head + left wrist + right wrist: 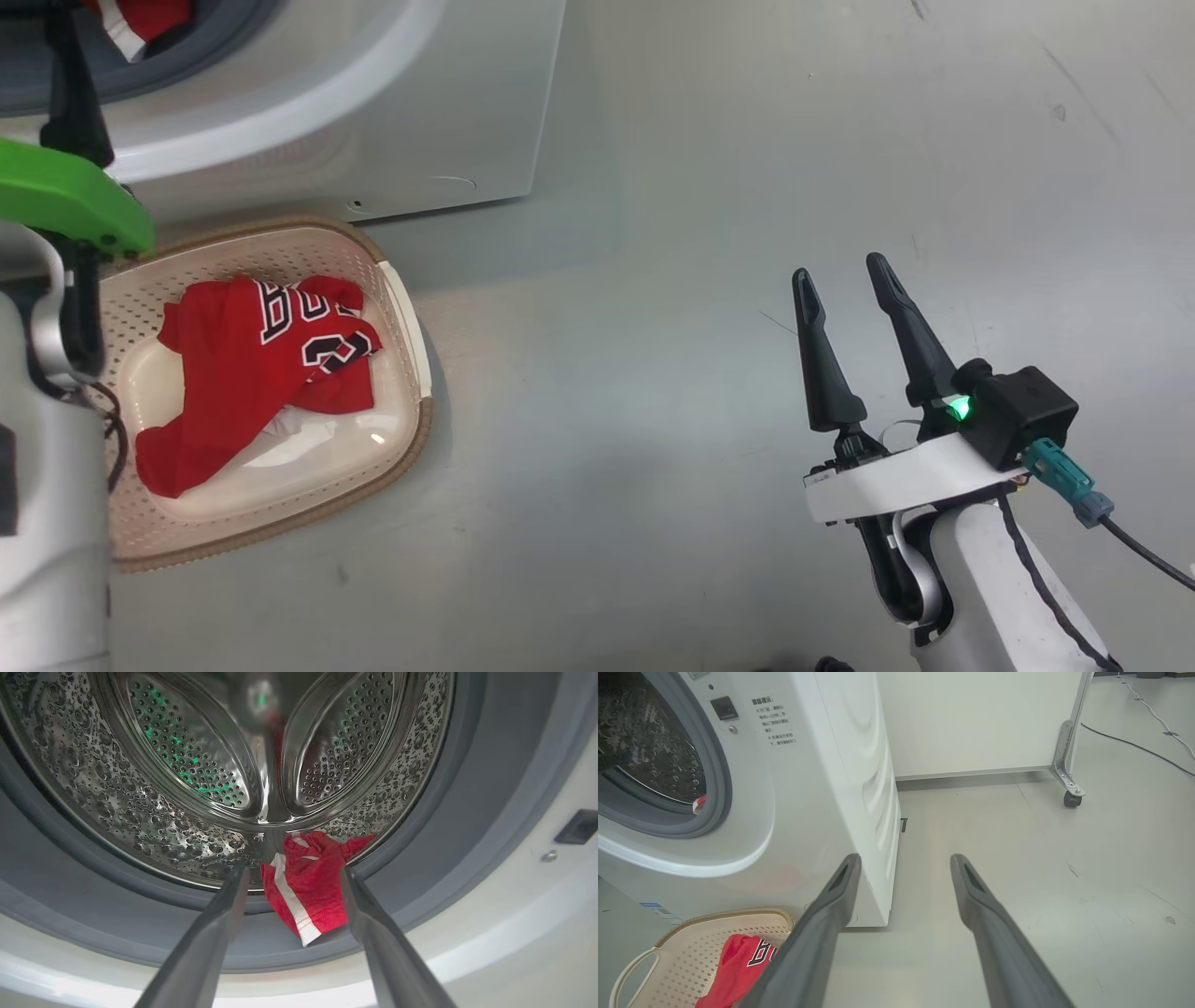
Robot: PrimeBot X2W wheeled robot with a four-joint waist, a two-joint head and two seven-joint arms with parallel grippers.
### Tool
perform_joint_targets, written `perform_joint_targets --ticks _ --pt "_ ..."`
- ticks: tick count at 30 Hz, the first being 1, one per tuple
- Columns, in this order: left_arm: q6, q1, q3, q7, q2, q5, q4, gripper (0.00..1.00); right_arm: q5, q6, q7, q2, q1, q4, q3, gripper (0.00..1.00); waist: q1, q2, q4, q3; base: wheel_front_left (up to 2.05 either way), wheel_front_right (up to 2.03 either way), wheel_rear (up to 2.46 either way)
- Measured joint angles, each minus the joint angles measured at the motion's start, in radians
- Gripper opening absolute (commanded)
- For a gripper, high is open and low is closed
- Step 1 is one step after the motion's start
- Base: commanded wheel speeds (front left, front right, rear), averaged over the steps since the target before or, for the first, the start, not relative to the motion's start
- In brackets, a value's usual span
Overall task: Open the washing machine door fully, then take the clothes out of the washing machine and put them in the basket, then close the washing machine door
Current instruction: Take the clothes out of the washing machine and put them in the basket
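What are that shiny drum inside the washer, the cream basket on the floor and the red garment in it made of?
Shiny perforated drum: looks like polished steel, mirror reflections, punched holes.
Cream perforated basket: probably moulded plastic, glossy bottom, woven-looking brown rim.
Red lettered garment: likely thin synthetic jersey fabric, limp and crumpled.

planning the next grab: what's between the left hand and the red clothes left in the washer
Nothing: in the left wrist view the open left hand straddles the clothes, which hang over the drum lip onto the grey seal.
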State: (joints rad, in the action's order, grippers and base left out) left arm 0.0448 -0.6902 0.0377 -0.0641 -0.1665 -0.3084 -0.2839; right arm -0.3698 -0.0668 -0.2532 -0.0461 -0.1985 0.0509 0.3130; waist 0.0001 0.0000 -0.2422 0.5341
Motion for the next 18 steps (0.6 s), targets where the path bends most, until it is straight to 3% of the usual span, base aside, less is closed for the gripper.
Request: perform_joint_targets --ticks 18 --pt "0.025 -0.264 0.01 -0.209 -0.066 0.018 -0.262 1.0 -0.023 0.009 0.0 0.0 -0.052 -0.007 0.058 1.0 0.0 0.0 -0.091 0.079 0.0 0.0 0.0"
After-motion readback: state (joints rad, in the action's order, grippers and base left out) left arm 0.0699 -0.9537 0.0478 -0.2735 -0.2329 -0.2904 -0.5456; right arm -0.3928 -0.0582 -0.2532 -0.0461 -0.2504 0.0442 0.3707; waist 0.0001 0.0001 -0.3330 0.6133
